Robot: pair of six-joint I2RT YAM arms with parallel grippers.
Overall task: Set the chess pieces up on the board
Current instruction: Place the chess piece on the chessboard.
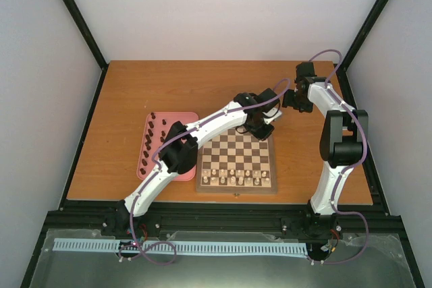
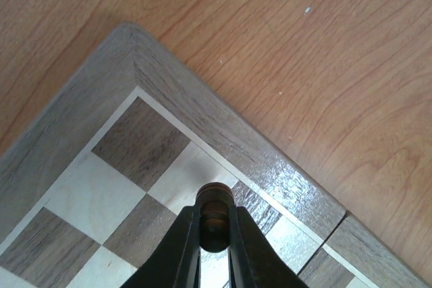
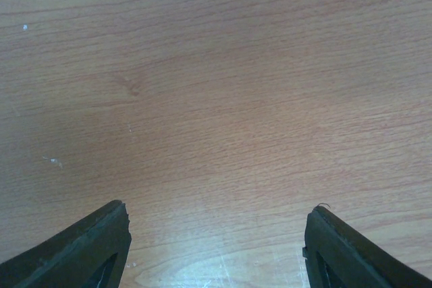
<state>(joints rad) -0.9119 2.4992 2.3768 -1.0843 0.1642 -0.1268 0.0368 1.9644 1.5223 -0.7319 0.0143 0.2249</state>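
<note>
Left jaws clamp a dark chess piece (image 2: 215,202) above the board (image 2: 169,92) at its 1 o'clock corner, probably to seat it on a back-row square; right jaws stand apart over bare surface (image 3: 216,85) at 2 o'clock, out of the way; other dark pieces (image 1: 150,141) lie in the pink tray (image 1: 177,117) at 9 o'clock

From above, my left arm (image 1: 202,128) hid the board's (image 1: 237,156) far edge and part of the tray (image 1: 185,118); pieces (image 1: 148,142) there were too small to name. At the left wrist, fingers (image 2: 177,251) covered the held piece's (image 2: 215,208) base.
</note>
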